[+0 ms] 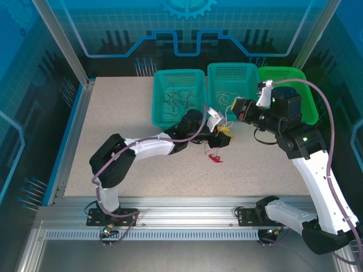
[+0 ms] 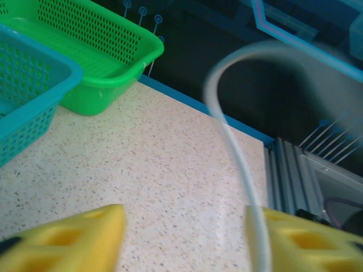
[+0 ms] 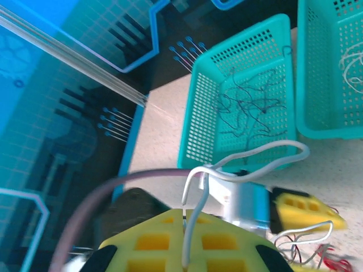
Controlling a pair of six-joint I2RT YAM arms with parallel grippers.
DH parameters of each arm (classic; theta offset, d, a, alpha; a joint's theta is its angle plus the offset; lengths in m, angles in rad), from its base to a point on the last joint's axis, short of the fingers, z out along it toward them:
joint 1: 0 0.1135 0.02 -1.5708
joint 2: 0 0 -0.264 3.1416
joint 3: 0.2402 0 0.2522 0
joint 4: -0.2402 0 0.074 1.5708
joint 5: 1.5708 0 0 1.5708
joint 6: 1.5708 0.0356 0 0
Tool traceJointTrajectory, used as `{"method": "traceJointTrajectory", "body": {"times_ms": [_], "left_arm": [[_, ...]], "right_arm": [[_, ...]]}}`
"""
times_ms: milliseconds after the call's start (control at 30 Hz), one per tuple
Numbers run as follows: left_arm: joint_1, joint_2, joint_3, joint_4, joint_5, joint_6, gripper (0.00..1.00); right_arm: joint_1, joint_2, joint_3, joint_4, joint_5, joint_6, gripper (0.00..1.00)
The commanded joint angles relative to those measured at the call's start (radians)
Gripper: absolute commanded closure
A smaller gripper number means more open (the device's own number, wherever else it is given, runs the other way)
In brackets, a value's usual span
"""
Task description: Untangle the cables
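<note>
Right fingers are closed on a white wire. It leaves their seam and loops up and across toward the left arm. Left fingers stand apart, and a white wire, likely the same one, runs just inside one finger, unpinched.

The rest of the cables, red and pale strands, lie on the desk just beside the left fingers.

Judgement: the right arm holds one end raised so the white strand draws clear of the knot. Dark wires lie in the end teal basket, probably a sorting bin.
</note>
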Motion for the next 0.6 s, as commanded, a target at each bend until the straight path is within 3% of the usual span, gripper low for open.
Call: {"method": "traceJointTrajectory", "body": {"times_ms": [0, 67, 200, 467, 567], "left_arm": [[-0.001, 0.070, -0.001, 0.115, -0.052, -0.100, 0.83], [-0.001, 0.088, -0.030, 0.101, -0.087, -0.122, 0.97], [0.000, 0.070, -0.146, 0.099, -0.162, -0.120, 0.97], [0.007, 0.008, -0.353, 0.123, -0.230, -0.123, 0.92], [0.010, 0.010, -0.404, 0.165, -0.236, -0.143, 0.81]], "right_arm": [[0.006, -0.007, 0.087, 0.016, 0.010, 0.076, 1.00], [-0.008, -0.013, 0.130, 0.007, 0.055, 0.106, 1.00], [-0.089, -0.019, 0.232, -0.019, 0.125, 0.131, 1.00], [-0.234, 0.060, 0.450, 0.036, 0.140, 0.056, 1.00], [-0.263, 0.120, 0.571, 0.032, 0.140, 0.022, 1.00]]}}
